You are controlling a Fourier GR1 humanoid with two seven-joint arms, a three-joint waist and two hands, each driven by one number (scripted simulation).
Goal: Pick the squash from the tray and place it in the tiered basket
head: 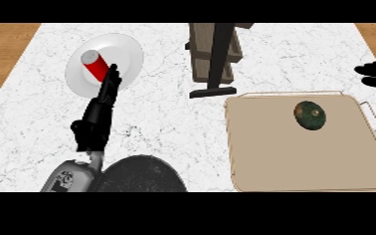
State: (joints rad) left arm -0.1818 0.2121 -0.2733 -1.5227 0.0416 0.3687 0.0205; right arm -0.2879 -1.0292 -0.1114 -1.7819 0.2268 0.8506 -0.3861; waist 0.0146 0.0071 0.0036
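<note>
Dark green, the squash (311, 115) lay in the upper part of the tan tray (294, 174), untouched. Your left hand (99, 110) rested with straight fingers toward the white plate (121, 50) with a red can (94, 63). Your right hand (367, 74) showed only at the edge; its fingers I could not tell. The tiered basket (214, 55) stood behind. You would probably find the squash hard, smooth and rather heavy; take it around the middle.

Right hand (367, 74) mostly cut off by right edge.
</note>
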